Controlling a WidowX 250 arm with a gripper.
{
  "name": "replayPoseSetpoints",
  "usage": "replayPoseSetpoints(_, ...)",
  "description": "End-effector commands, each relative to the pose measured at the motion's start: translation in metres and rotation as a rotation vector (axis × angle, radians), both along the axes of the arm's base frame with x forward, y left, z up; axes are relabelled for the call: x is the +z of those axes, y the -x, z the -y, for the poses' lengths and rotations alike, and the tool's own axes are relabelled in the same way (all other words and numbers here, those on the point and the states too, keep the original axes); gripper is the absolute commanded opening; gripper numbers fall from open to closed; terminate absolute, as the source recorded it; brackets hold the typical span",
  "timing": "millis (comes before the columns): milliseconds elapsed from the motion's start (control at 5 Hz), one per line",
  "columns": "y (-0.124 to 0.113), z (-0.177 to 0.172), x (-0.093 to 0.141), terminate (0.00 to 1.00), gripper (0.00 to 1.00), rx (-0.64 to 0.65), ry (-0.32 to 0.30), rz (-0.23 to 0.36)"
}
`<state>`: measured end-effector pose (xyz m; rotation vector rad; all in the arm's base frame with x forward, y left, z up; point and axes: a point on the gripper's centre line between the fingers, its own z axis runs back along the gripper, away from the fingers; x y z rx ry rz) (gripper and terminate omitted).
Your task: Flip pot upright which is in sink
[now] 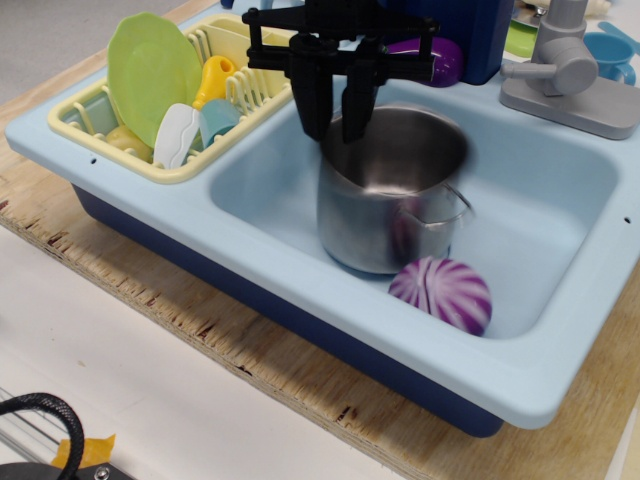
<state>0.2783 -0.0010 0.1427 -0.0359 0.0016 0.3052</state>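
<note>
The shiny steel pot [365, 220] stands upright in the basin of the light blue sink [255, 190], with its opening facing up. One wire loop handle shows on its right side. My black gripper [333, 128] comes down from above at the pot's back left rim. One finger is outside the wall and the other inside, with a gap between them. The pot's right edge is blurred.
A purple striped ball [442, 293] lies in the basin against the pot's front right. The yellow dish rack [130, 165] with a green plate [150, 70] sits at the left. The grey faucet [565, 75] is at the back right. The sink rests on a wooden board [200, 330].
</note>
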Motion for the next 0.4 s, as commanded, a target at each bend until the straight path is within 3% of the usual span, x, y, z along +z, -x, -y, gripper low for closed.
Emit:
replayPoseSetpoints(0, -0.0004, 0.0008, 0.0097, 0.00, 1.00, 0.003, 0.001, 0.035)
replayPoseSetpoints(200, -0.0004, 0.0008, 0.0097, 1.00, 1.00, 0.003, 0.001, 0.035)
